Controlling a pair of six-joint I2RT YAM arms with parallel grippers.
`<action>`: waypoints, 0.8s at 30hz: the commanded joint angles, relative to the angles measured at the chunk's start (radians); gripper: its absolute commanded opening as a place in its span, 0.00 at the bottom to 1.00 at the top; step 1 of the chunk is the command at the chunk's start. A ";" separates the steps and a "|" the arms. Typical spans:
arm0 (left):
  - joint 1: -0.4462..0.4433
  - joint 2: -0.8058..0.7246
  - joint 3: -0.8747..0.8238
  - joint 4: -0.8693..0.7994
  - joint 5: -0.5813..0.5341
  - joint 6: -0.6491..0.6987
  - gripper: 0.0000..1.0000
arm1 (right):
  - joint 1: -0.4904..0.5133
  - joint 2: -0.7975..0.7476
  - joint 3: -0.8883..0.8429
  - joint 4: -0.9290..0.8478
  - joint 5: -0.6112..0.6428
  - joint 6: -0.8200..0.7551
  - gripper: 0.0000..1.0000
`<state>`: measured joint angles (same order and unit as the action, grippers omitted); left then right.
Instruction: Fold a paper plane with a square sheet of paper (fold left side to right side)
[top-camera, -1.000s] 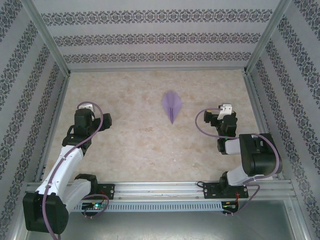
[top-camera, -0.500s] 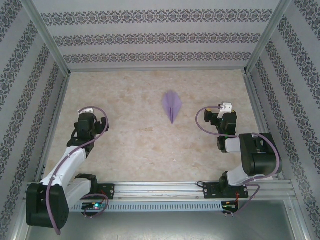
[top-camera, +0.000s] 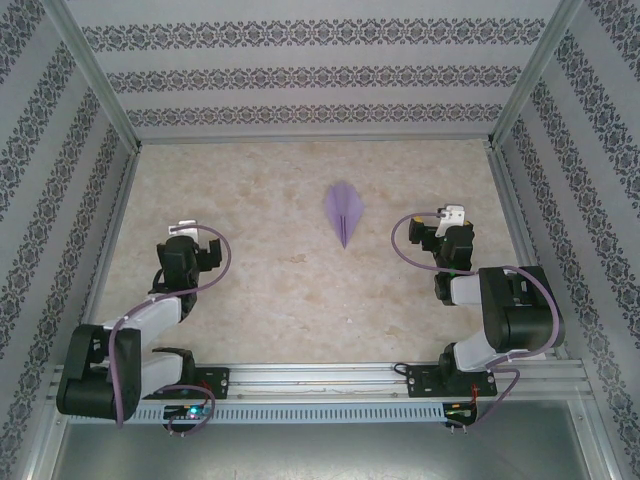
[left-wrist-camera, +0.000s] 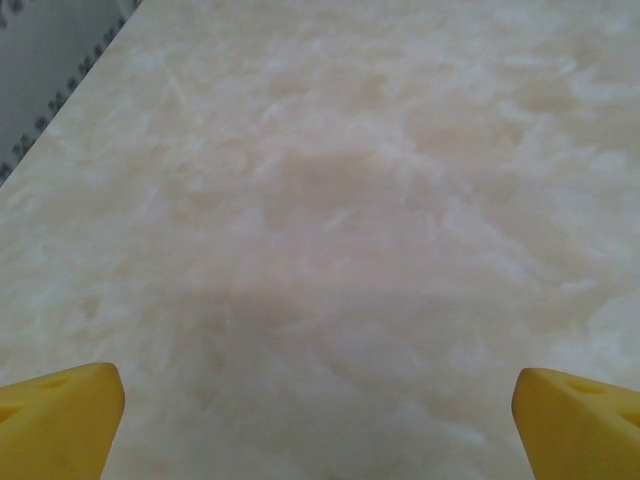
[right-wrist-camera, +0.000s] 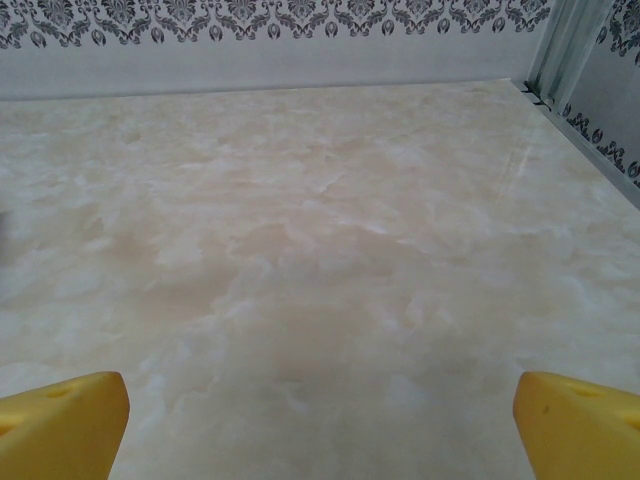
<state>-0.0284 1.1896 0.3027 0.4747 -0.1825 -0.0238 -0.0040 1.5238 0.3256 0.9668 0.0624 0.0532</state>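
Note:
The square sheet of paper lies folded into a slim lavender paper plane on the marble tabletop, its sharp point toward the arms. My left gripper hangs well to the plane's left and nearer the front, drawn back over its folded arm. In the left wrist view the left gripper is open, its yellow fingertips wide apart over bare table. My right gripper sits to the plane's right, apart from it. The right wrist view shows the right gripper open, with nothing between its yellow fingertips.
Patterned walls and metal frame posts close in the table on three sides. The back wall and a corner post stand ahead of the right gripper. A rail runs along the front edge.
The left arm has folded back toward its base, bringing its gripper nearer the front edge. The right arm and the plane have stayed put.

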 joint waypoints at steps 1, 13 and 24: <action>0.021 0.067 -0.022 0.277 0.089 0.071 1.00 | 0.006 -0.001 0.013 0.001 0.009 0.010 0.98; 0.038 0.151 -0.046 0.463 0.324 0.075 0.99 | 0.007 -0.001 0.012 0.000 0.011 0.008 0.98; 0.041 0.418 -0.121 0.870 0.357 0.058 1.00 | 0.010 0.000 0.012 -0.003 0.014 0.005 0.98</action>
<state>-0.0044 1.6306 0.1738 1.1927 0.1535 0.0376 -0.0040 1.5238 0.3256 0.9527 0.0631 0.0528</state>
